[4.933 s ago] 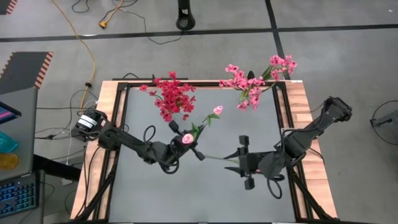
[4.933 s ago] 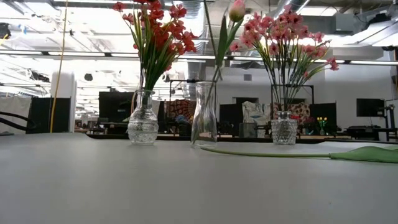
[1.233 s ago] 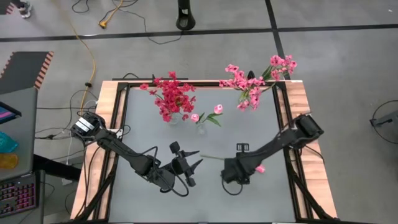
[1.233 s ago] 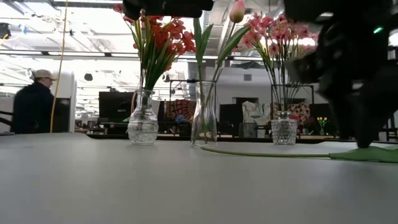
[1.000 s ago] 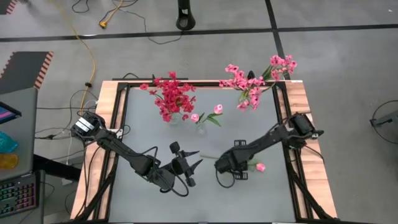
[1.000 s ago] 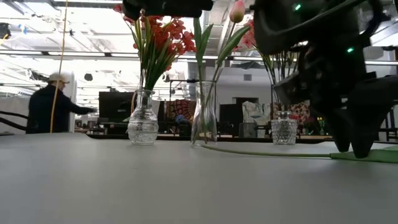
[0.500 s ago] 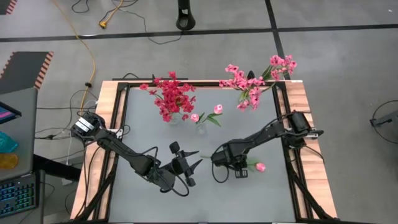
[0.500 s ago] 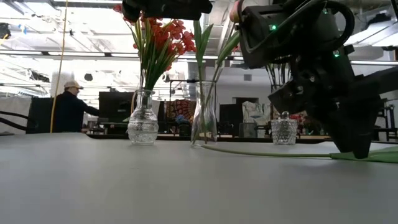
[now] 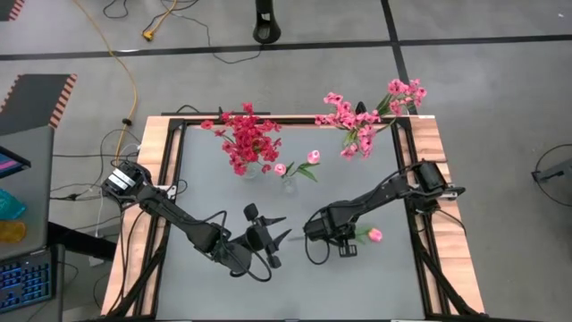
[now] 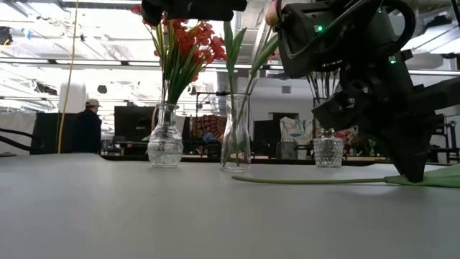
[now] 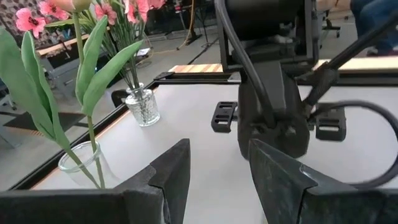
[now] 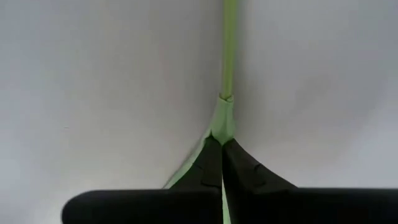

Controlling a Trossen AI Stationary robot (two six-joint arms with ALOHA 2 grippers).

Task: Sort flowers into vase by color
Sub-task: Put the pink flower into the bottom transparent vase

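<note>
right gripper (image 12: 222, 163) reaching low over the table (image 9: 214, 188), jaws pinching shut on the lying tulip (image 9: 374, 235) stem | left gripper (image 9: 275, 236) hovering nearby, jaws parted, holding nothing | three vases (image 10: 165, 137) standing at the back, two tulips sitting in the middle one

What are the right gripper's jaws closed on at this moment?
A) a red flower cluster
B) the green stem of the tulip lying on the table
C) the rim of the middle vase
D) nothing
B: in the right wrist view the right gripper pinches the green stem of the lying tulip.
</note>
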